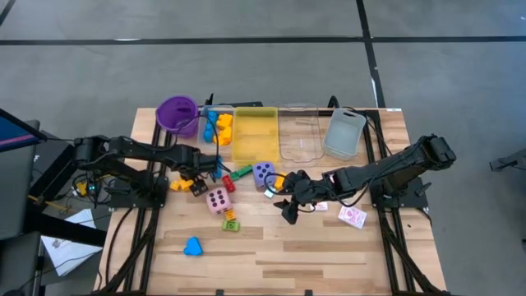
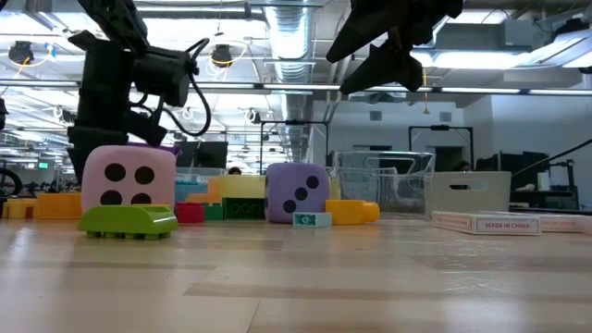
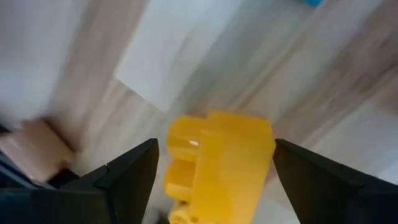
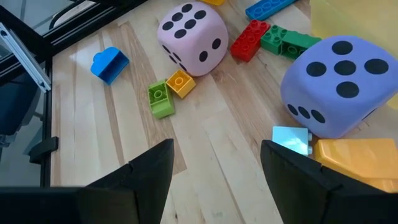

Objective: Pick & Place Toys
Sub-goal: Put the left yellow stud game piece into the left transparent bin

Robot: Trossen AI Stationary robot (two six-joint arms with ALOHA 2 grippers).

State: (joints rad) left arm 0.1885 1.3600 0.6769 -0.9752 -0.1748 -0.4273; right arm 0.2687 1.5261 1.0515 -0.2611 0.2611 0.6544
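My left gripper [image 1: 191,176] is open, low over the table left of the toy pile. Its fingers stand on either side of a yellow block [image 3: 217,162], which lies on the wood [image 1: 179,185]. I cannot tell whether a finger touches it. My right gripper [image 1: 290,209] is open and empty, raised above the table [image 2: 388,51], near side of the purple die [image 4: 339,84]. The pink die [image 4: 193,37] stands to the left of it, with red, green and blue blocks [image 4: 264,37] behind. A green and an orange block [image 4: 168,93] lie together, and a blue block [image 4: 109,63] lies nearer the front.
A purple cup [image 1: 177,113], a clear tray holding yellow and blue blocks [image 1: 218,125], a yellow tray [image 1: 255,133], a clear tray [image 1: 298,131] and a grey tray [image 1: 343,133] line the far edge. Red-patterned cards [image 1: 352,215] lie right of my right gripper. Bare wood at the front.
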